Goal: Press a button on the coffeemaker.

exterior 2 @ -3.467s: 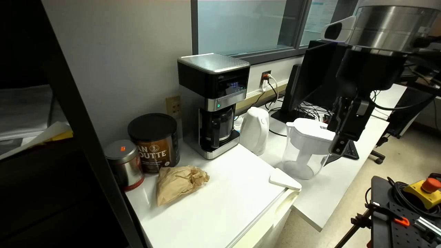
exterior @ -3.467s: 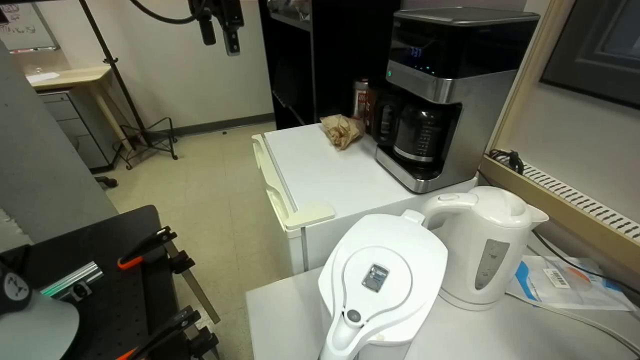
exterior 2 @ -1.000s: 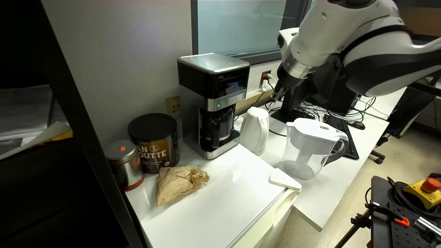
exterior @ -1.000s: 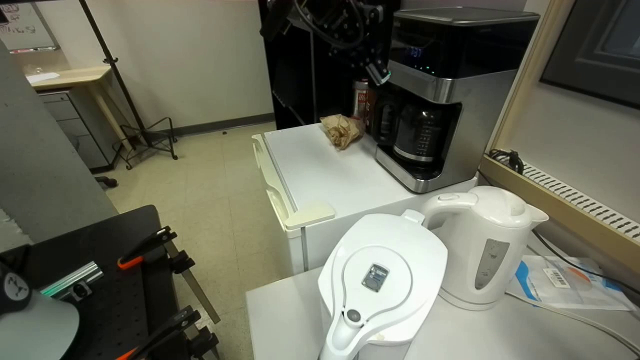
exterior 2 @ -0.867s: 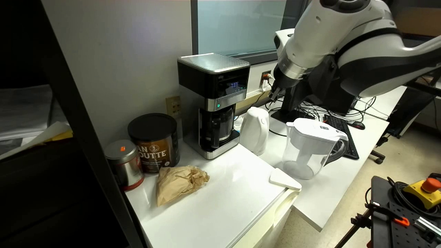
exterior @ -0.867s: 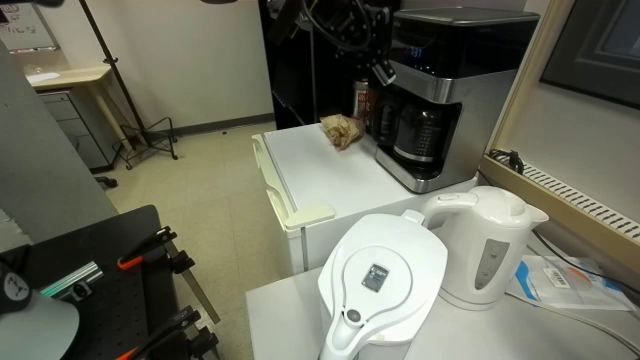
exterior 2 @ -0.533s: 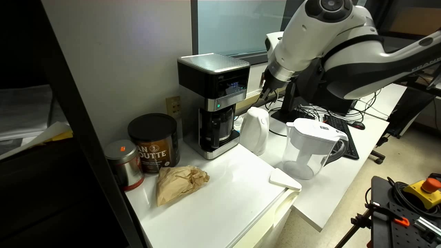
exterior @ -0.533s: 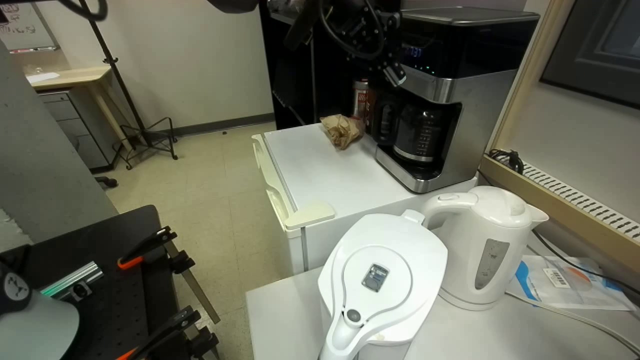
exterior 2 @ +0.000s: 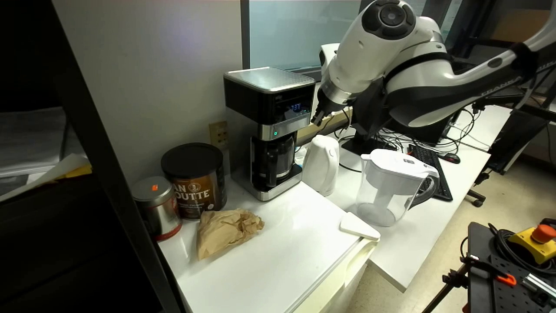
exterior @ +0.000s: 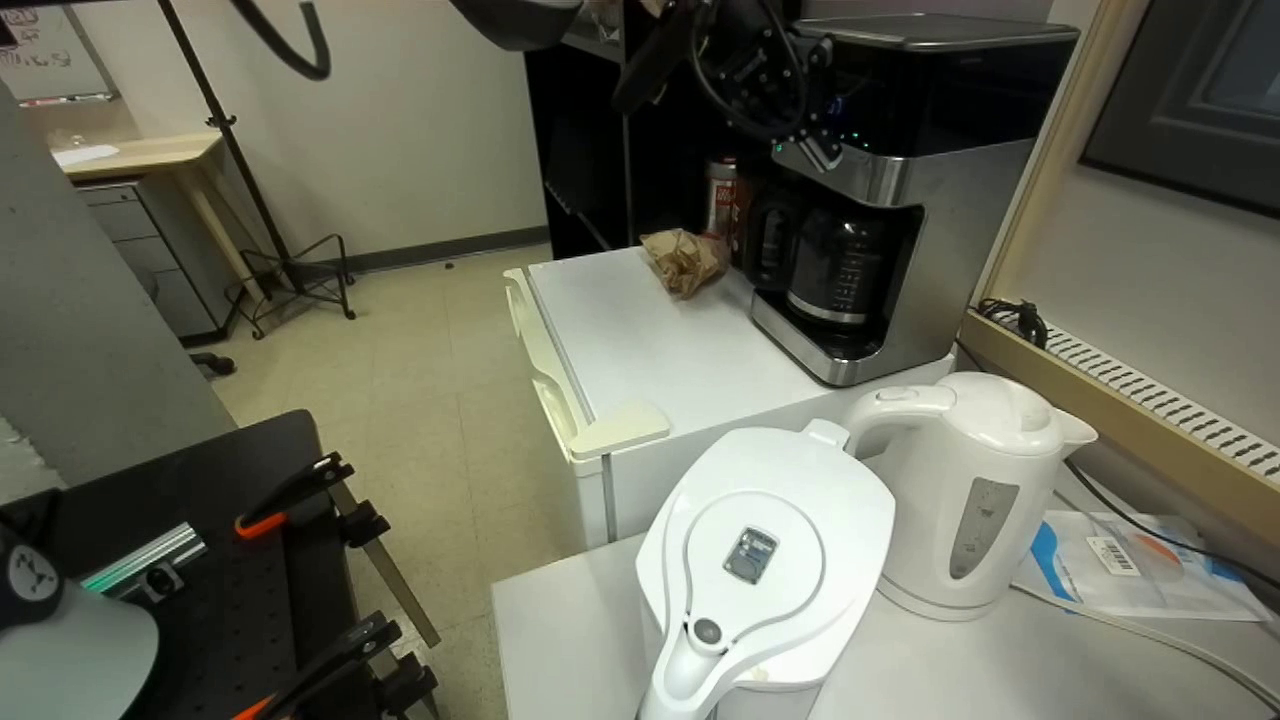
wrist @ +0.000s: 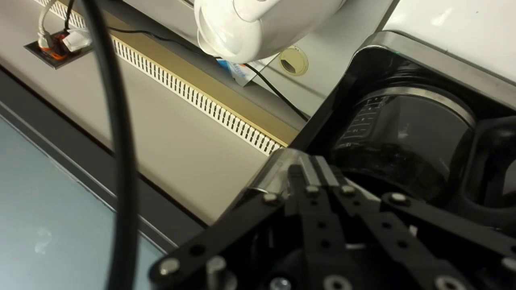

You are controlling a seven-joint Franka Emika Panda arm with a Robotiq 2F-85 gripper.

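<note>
The display on the coffeemaker reads 7:37. Big brown can has AN over OUTTE, and the robot arm says FRANKA. Scribbles on the whiteboard are too tiny to make out.

Arm in a bend, wrist at a downward slant, fingers close together.

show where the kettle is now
Just right of centre in an exterior view, the kettle stands on the desk, with the coffeemaker to its left and the pitcher to its right.
</note>
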